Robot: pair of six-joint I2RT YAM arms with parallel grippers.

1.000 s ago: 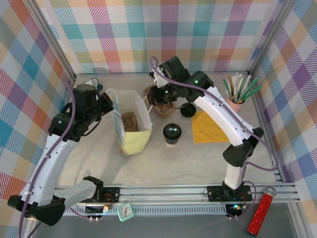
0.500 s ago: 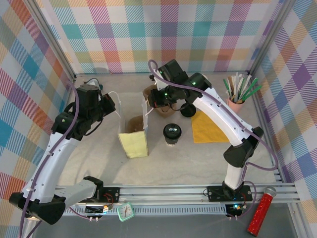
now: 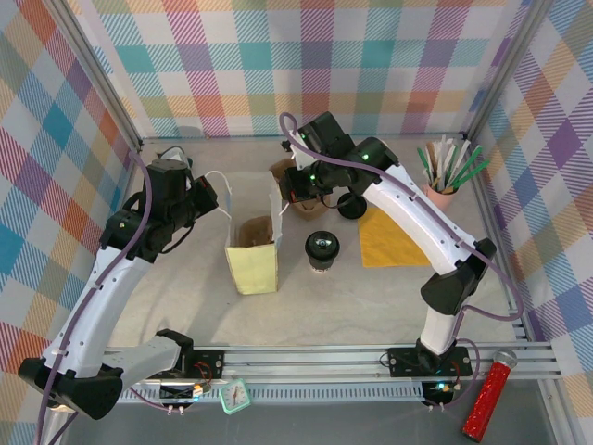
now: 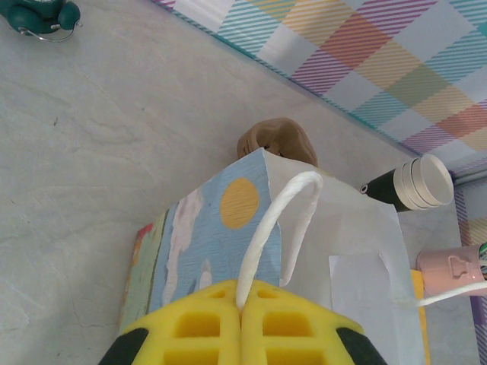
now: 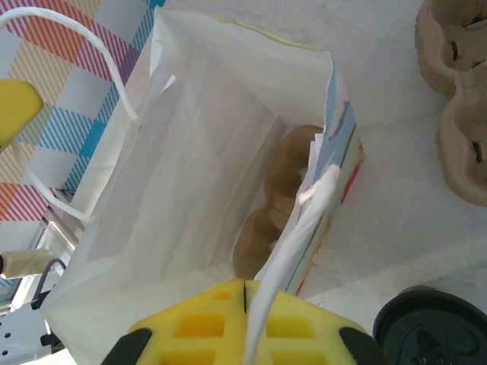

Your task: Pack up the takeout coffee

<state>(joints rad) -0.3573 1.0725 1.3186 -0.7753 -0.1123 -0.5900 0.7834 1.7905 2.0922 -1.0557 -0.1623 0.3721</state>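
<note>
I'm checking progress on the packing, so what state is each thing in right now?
paper bag: upright, mouth open, pulp carrier inside.
takeout coffee: lidded, upright, outside the bag.
left gripper: shut on a paper bag handle.
right gripper: shut on the other handle.
lidless cups: nested in a stack.
second carrier: outside the bag, empty.

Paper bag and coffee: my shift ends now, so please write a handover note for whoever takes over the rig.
Left claw: shut on one bag handle.
Right claw: shut on the other handle; together they hold the paper bag open and upright.
A pulp carrier lies inside the bag.
The takeout coffee, lidded, stands on the table beside the bag, untouched.
Left to do: put the coffee into the bag.
</note>
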